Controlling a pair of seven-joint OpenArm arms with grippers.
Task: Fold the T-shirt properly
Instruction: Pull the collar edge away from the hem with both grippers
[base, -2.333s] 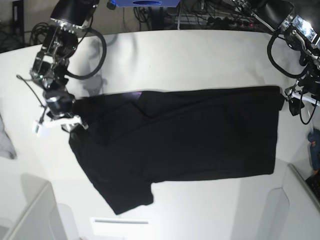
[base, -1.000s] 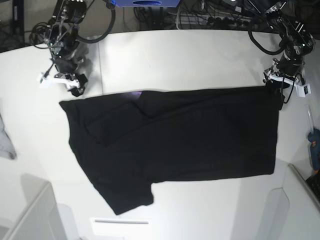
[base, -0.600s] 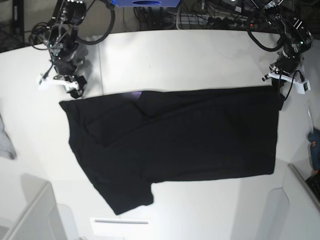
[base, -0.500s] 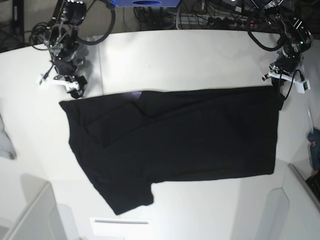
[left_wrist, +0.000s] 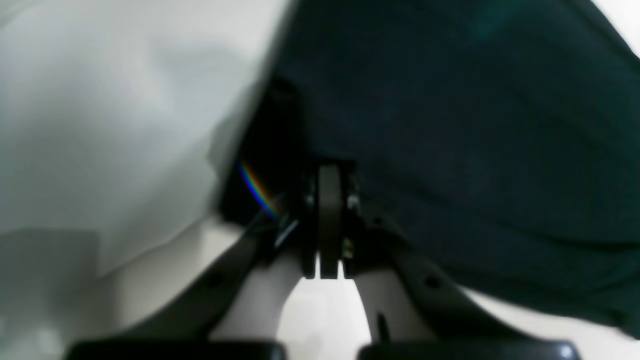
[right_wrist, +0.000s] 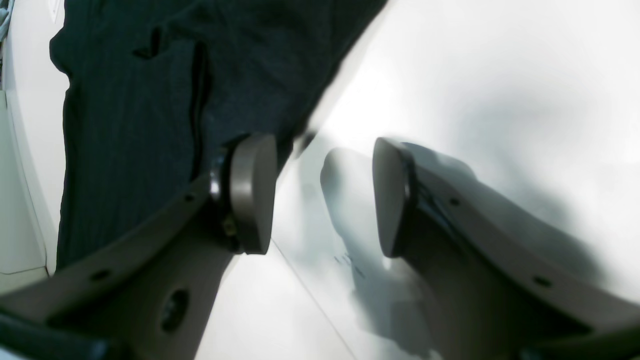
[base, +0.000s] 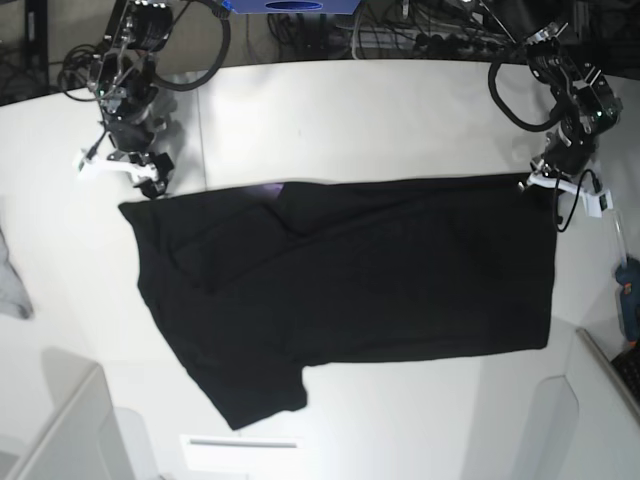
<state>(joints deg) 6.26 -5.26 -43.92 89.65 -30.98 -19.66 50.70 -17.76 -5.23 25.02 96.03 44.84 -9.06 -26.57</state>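
The T-shirt (base: 350, 290) lies mostly flat on the counter (base: 380, 120), folding barely begun; left end effector (left_wrist: 327, 220) hovers shut and empty above its upper-right corner, right end effector (right_wrist: 320, 195) gapes empty.

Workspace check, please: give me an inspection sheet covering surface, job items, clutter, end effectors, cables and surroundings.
Surface: white table, no marks seen.
Job items: black T-shirt lies spread, one sleeve toward the near edge.
Clutter: grey cloth at the table's edge; blue item at the opposite edge.
End effectors: left end effector shut at the T-shirt's corner; right end effector open beside the T-shirt's edge, holding nothing.
Cables: black cables piled behind the table.
Surroundings: pale panels at the two near corners.
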